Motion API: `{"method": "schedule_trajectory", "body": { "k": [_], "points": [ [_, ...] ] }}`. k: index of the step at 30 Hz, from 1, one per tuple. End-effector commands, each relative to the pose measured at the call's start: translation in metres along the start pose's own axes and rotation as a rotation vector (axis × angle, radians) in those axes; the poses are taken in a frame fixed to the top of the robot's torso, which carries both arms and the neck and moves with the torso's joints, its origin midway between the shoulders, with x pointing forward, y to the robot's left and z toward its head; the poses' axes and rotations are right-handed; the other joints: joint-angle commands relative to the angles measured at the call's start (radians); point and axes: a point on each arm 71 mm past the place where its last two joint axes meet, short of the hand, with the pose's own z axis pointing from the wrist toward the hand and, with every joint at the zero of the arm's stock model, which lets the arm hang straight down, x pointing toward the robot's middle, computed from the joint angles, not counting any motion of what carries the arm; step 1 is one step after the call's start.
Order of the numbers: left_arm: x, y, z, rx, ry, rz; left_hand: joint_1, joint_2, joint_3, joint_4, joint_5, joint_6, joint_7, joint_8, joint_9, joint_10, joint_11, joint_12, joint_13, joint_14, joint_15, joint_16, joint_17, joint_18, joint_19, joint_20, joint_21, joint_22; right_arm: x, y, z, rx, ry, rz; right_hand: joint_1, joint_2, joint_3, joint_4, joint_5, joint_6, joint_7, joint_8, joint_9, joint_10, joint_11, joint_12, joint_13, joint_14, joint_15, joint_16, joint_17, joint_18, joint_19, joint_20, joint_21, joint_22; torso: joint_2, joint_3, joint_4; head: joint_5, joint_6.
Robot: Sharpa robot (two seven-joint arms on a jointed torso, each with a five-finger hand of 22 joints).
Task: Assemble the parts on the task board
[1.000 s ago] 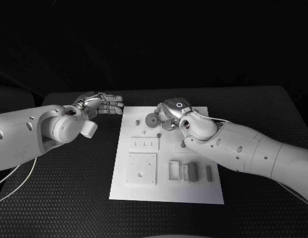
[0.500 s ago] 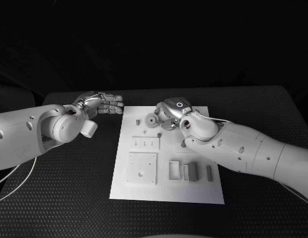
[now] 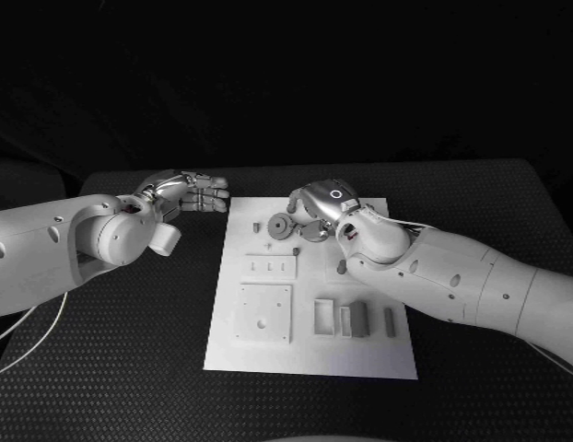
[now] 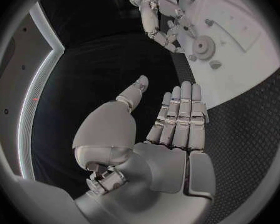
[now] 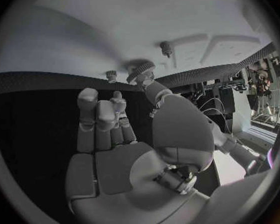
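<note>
On the black counter (image 3: 127, 350) lies the white task board (image 3: 307, 345), a long flat plate with square and slotted recesses moulded into its near half. Grey round parts sit at its far end: a gear (image 3: 284, 226) and a small peg (image 3: 296, 249) beside it. Right hand (image 3: 321, 207) rests over that gear, thumb touching it, fingers curled; whether it grips is unclear. Left hand (image 3: 193, 191) hovers beside the board, fingers straight, holding nothing.

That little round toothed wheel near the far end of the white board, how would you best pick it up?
The gear lies flat on the task board, so probably come from above and pinch across its toothed rim. The right hand already sits right at it.
</note>
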Motion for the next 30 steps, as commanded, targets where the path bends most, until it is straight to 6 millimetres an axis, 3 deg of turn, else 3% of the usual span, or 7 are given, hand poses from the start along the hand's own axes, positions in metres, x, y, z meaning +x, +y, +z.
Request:
{"method": "schedule_trajectory", "body": {
  "k": [1, 18, 30],
  "points": [
    [0.001, -0.001, 0.000, 0.010, 0.008, 0.002, -0.002, -0.006, 0.001, -0.002, 0.003, -0.009, 0.022, -0.003, -0.001, -0.007, 0.002, -0.006, 0.002, 0.008, 0.002, -0.005, 0.001, -0.011, 0.002, -0.002, -0.005, -0.002, -0.003, 0.005, -0.001, -0.031, -0.023, 0.009, 0.000, -0.012, 0.000, 0.002, 0.003, 0.002, 0.011, -0.003, -0.001, 0.005, -0.001, 0.001, -0.001, 0.003, -0.004, -0.001, -0.001, 0.069, -0.001, -0.007, 0.005, 0.017, 0.000, 0.0000, 0.0013, 0.000, 0.000],
    [0.001, -0.001, 0.000, 0.010, 0.007, 0.002, -0.001, -0.006, 0.001, -0.002, 0.003, -0.010, 0.022, -0.002, -0.001, -0.008, 0.002, -0.006, 0.002, 0.008, 0.002, -0.006, 0.001, -0.011, 0.002, -0.002, -0.005, -0.002, -0.003, 0.018, 0.000, -0.084, 0.009, 0.023, 0.008, -0.042, -0.007, -0.009, 0.003, -0.014, 0.016, -0.011, -0.004, 0.002, 0.004, -0.001, -0.002, 0.000, 0.000, -0.005, -0.002, 0.069, -0.004, -0.006, 0.001, 0.017, 0.000, -0.0016, 0.0007, 0.003, 0.000],
    [0.002, -0.002, 0.000, 0.010, 0.009, 0.002, -0.001, -0.006, 0.001, -0.002, 0.003, -0.010, 0.022, -0.002, -0.001, -0.007, 0.002, -0.006, 0.002, 0.008, 0.002, -0.006, 0.002, -0.011, 0.002, -0.002, -0.005, -0.002, 0.008, 0.025, 0.005, -0.096, 0.072, -0.006, 0.017, -0.041, -0.009, -0.018, 0.003, -0.019, 0.019, -0.014, -0.005, -0.007, 0.007, -0.001, 0.000, -0.006, 0.003, -0.006, -0.001, 0.069, -0.010, -0.003, -0.003, 0.018, 0.000, -0.0022, 0.0022, 0.004, -0.001]
  ]
}}
